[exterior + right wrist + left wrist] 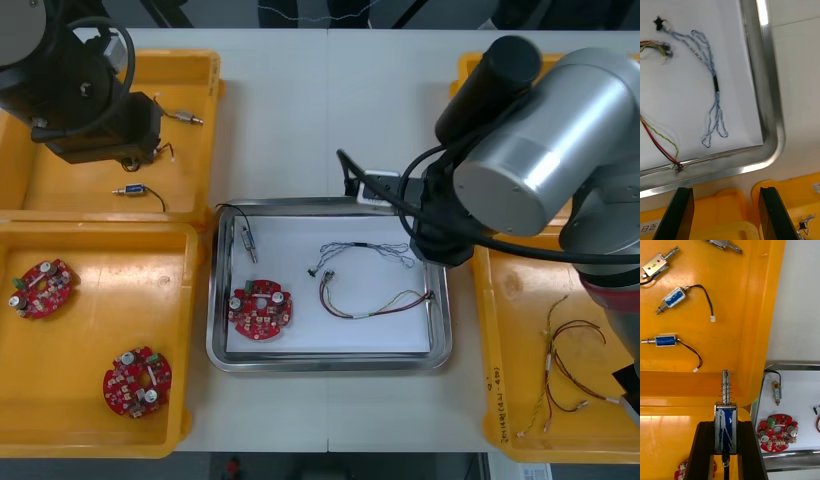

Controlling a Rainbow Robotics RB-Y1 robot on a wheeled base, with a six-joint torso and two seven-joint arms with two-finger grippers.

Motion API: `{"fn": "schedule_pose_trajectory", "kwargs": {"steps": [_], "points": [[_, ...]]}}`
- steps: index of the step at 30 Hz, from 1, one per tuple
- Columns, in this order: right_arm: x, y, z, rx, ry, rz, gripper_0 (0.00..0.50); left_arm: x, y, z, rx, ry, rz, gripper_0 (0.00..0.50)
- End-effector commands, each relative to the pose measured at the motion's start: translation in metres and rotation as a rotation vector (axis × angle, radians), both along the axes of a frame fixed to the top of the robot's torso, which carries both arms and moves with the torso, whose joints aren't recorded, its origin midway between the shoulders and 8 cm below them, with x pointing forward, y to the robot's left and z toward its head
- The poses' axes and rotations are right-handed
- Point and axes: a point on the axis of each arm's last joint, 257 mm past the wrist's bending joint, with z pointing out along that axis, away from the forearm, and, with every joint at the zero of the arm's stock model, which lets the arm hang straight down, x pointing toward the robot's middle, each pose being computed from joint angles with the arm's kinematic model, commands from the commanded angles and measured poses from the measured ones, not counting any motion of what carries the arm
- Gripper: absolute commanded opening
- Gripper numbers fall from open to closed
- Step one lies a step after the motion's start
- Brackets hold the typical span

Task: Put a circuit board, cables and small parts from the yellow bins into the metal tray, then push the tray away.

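right arm (pixel 545 150) hides tray (pixel 330 362) corner, far bin (pixel 470 66)

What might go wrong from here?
The small metal part clamped in the left tool juts past its fingers above the yellow bin; it may slip or clip the bin wall. The red and yellow cable ends at the metal tray rim and may snag the open right tool.

The metal tray (pixel 330 362), white inside, holds a red circuit board (pixel 261 309), a blue-white cable (pixel 716 85), a red-yellow cable (pixel 372 312) and a small metal part (pixel 246 241); my left gripper (pixel 726 425) clamps another blue-bodied part (pixel 726 416).
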Motion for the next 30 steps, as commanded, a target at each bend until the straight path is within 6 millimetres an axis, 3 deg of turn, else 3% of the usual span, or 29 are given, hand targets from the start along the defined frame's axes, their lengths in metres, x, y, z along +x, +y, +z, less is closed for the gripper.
{"fn": "schedule_pose_trajectory", "kwargs": {"steps": [1, 6, 16, 23, 30], "points": [[-0.001, -0.007, 0.030, 0.160, -0.065, -0.142, 0.500, -0.002, -0.029, 0.011, -0.077, -0.041, 0.047, 0.000], [0.001, -0.036, 0.045, 0.257, -0.108, -0.306, 0.500, -0.004, -0.061, 0.008, -0.105, -0.059, 0.023, 0.000], [-0.009, -0.103, 0.035, 0.395, -0.084, -0.631, 0.500, -0.011, -0.111, -0.030, -0.022, -0.050, -0.004, 0.000], [-0.016, -0.131, 0.043, 0.543, -0.048, -0.780, 0.500, -0.019, -0.134, -0.055, 0.013, -0.016, -0.031, 0.000], [-0.029, -0.179, 0.040, 0.617, -0.049, -0.938, 0.500, -0.023, -0.150, -0.091, 0.014, -0.025, -0.056, 0.000]]}}
